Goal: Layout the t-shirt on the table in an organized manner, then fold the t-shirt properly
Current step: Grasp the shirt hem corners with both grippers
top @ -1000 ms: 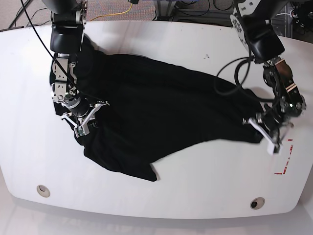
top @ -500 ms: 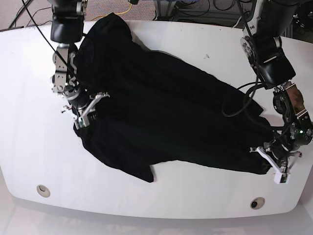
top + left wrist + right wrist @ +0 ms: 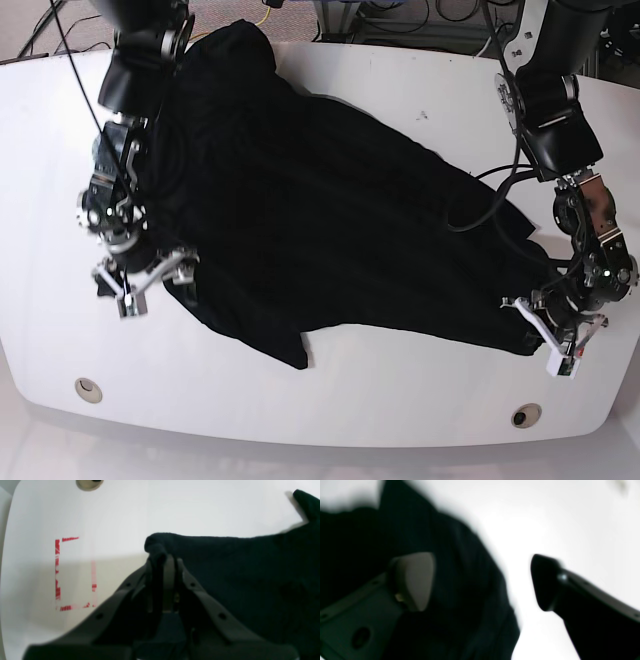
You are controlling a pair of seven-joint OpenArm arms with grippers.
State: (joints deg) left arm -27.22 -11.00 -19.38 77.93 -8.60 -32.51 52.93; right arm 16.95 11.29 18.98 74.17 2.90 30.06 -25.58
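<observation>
The black t-shirt [image 3: 330, 220] lies spread diagonally over the white table [image 3: 400, 410], from the far left corner to the near right. In the base view my right gripper [image 3: 150, 285] stands open at the shirt's left edge. The blurred right wrist view shows its fingers [image 3: 415, 580] wide apart, one over the t-shirt [image 3: 460, 585] and one over bare table. My left gripper [image 3: 545, 340] is shut on the shirt's near right corner. In the left wrist view the left gripper [image 3: 163, 560] pinches a bunched fold of the t-shirt [image 3: 250, 580].
Two small round holes [image 3: 88, 389] [image 3: 526, 414] sit near the table's front edge. A red rectangular outline [image 3: 57, 572] marks the table beside the left gripper. Cables [image 3: 240, 25] lie on the floor behind the far edge.
My right gripper has opened, let go of the shirt's left edge and shifted toward the front left. The left gripper pulled its corner toward the front, stretching the shirt out.
</observation>
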